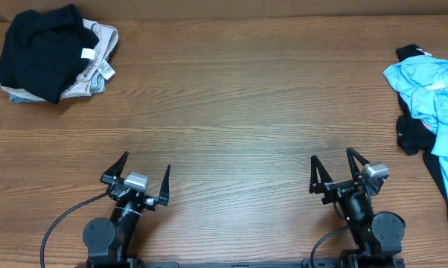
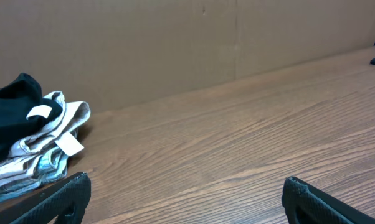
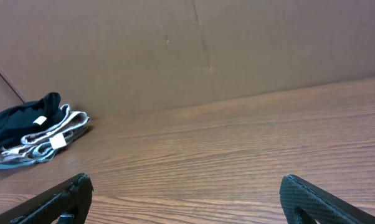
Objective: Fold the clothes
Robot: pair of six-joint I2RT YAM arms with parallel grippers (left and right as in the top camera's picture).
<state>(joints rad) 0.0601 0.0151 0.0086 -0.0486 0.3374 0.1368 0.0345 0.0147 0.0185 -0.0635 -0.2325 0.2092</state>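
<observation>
A crumpled light blue T-shirt [image 1: 432,93] lies in a heap at the table's right edge, with a black garment [image 1: 410,132] under and beside it. A stack of clothes sits at the far left: a black garment [image 1: 39,50] on top of beige [image 1: 97,56] and grey ones. The stack also shows in the left wrist view [image 2: 32,140] and the right wrist view [image 3: 32,134]. My left gripper [image 1: 145,174] is open and empty near the front edge. My right gripper [image 1: 333,162] is open and empty near the front edge, left of the blue heap.
The wooden table [image 1: 239,97] spans the view. A brown cardboard wall [image 3: 194,50] stands along its far edge.
</observation>
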